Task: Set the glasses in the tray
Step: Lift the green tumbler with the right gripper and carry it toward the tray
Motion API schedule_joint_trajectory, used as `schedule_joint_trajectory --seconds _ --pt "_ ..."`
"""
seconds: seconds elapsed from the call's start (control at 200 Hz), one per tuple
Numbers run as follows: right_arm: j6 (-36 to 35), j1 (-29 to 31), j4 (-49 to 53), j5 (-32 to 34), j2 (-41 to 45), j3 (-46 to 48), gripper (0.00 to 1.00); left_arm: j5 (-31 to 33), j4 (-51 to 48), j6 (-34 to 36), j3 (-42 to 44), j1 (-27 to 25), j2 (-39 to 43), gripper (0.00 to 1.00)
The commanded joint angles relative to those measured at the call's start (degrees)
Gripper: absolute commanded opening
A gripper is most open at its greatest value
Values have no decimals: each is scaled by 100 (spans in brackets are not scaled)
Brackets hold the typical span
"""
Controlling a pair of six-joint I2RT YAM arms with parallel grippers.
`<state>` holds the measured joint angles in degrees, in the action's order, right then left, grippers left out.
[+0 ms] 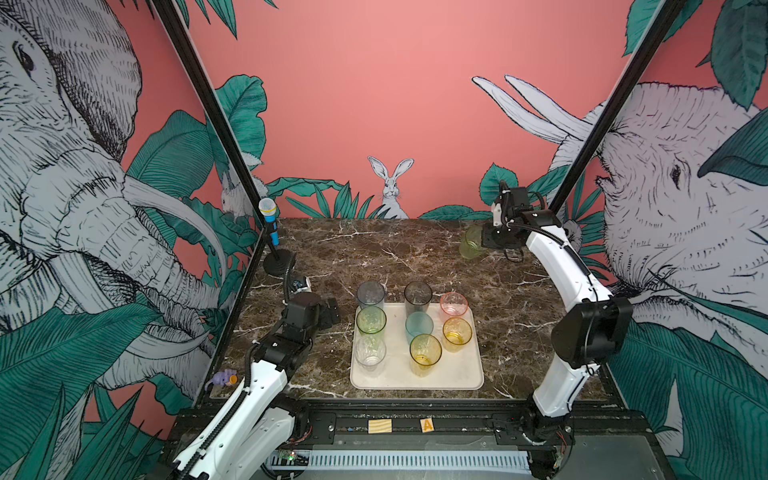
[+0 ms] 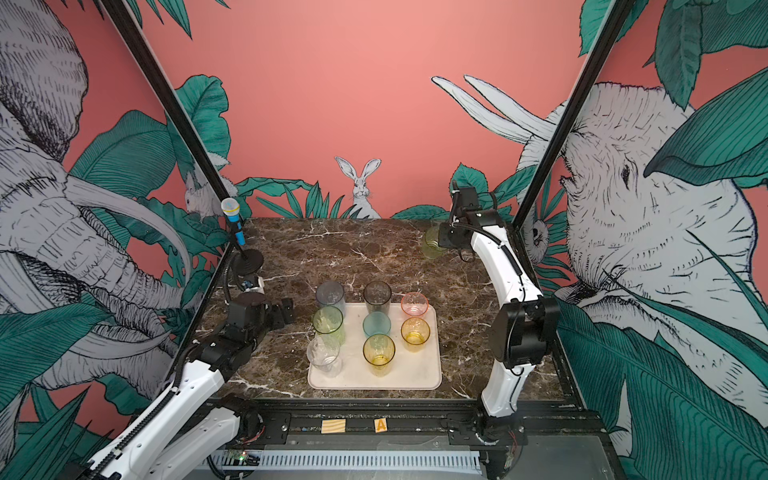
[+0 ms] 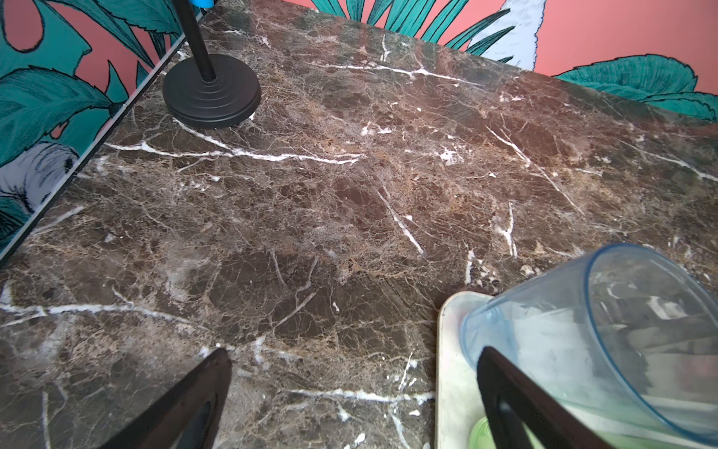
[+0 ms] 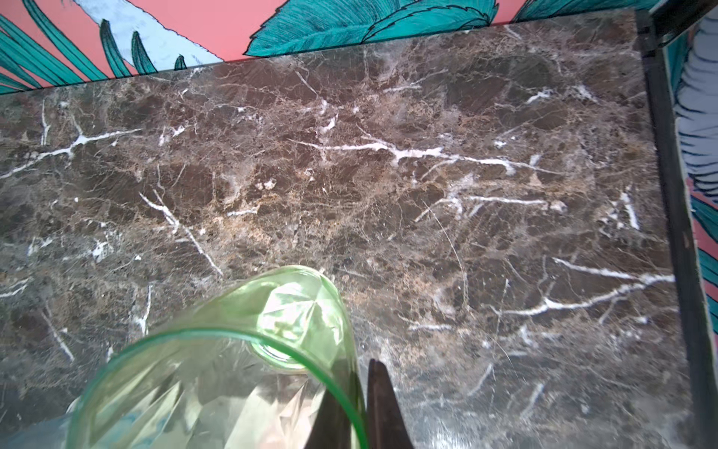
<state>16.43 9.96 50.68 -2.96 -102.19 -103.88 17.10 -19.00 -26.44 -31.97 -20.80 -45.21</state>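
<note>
One rim of green glass (image 4: pixel 194 369) in right tool (image 4: pixel 355 412), in wrist and top views.

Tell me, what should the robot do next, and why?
Probably carry the pale green glass, pinched in the right gripper far back, to the tray: the other glasses already stand there, and its near right corner looks bare.

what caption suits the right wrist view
Right hand pinching the rim of a tilted pale green glass, marble table beyond.
</note>
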Motion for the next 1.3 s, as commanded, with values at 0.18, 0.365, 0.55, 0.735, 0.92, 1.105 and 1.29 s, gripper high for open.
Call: schedule_joint_trajectory --seconds 0.18,0.365,0.55,0.735,0.92,1.105,1.29 --pt "-82 -38 585 80 874 237 0 -81 251 -81 -20 23 -40 99" --pt "-78 -30 832 76 1431 517 0 -97 318 -87 -20 22 -100 99" --pt "-26 -34 912 26 1935 918 0 -184 402 -130 -13 19 -166 99" --pt "-3 -38 990 13 2435 1335 0 -218 457 -172 32 22 -174 99" --pt "1 1 1163 -89 2931 1675 0 -297 558 -226 102 15 -202 99" --pt "36 79 1378 -98 3450 1979 0 -341 538 -253 102 21 -208 100" --pt "85 382 1575 -35 3969 2187 0 -401 544 -265 85 17 -186 100"
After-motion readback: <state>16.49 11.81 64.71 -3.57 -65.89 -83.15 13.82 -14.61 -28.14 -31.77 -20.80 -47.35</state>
